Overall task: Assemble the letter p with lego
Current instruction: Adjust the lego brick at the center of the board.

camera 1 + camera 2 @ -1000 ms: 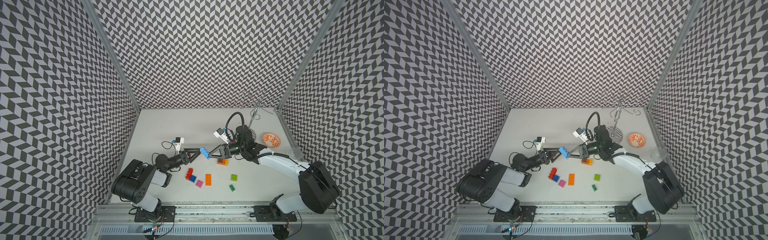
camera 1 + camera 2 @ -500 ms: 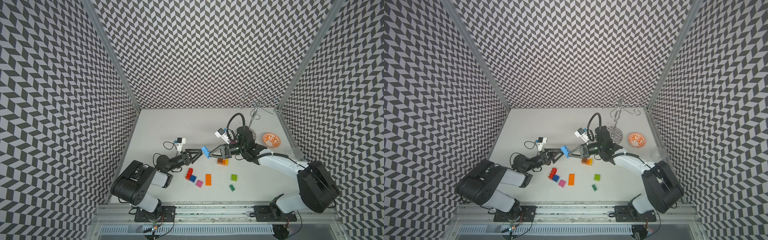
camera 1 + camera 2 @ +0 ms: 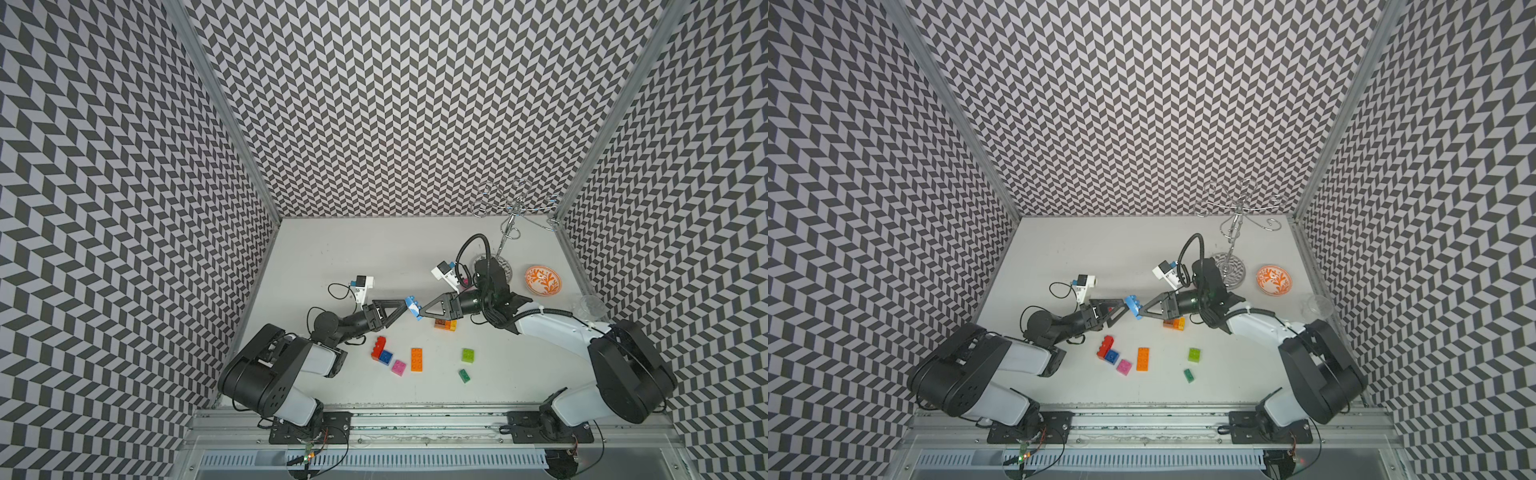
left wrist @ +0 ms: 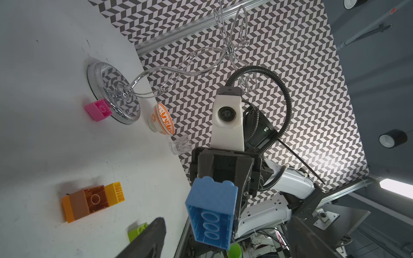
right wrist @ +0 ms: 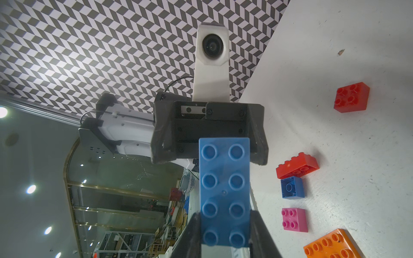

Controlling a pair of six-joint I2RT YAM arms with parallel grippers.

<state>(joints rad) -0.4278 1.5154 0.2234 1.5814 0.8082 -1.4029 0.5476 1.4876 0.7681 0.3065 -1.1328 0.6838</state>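
My right gripper (image 5: 224,236) is shut on the near end of an oblong light blue lego brick (image 5: 224,189) and holds it above the table; both top views show this brick (image 3: 413,306) (image 3: 1133,306). My left gripper (image 3: 402,309) faces it from the other side, open. The brick's free end (image 4: 212,212) lies between the spread left fingers (image 4: 145,241) without touching them. On the table lie a red oblong brick (image 3: 379,347) with a blue square (image 3: 385,356), a pink square (image 3: 399,367), an orange oblong (image 3: 417,359), a lime brick (image 3: 468,355), a green brick (image 3: 464,375) and a brown, orange and yellow cluster (image 3: 445,325).
A wire stand (image 3: 513,216) on a round mirrored base (image 4: 111,89) stands at the back right, with another pink brick (image 4: 98,110) against the base. An orange patterned bowl (image 3: 542,281) and a clear glass cup (image 3: 590,305) sit by the right wall.
My left gripper has moved right, bringing its open fingers around the free end of the light blue brick. The right gripper has barely moved with the brick.
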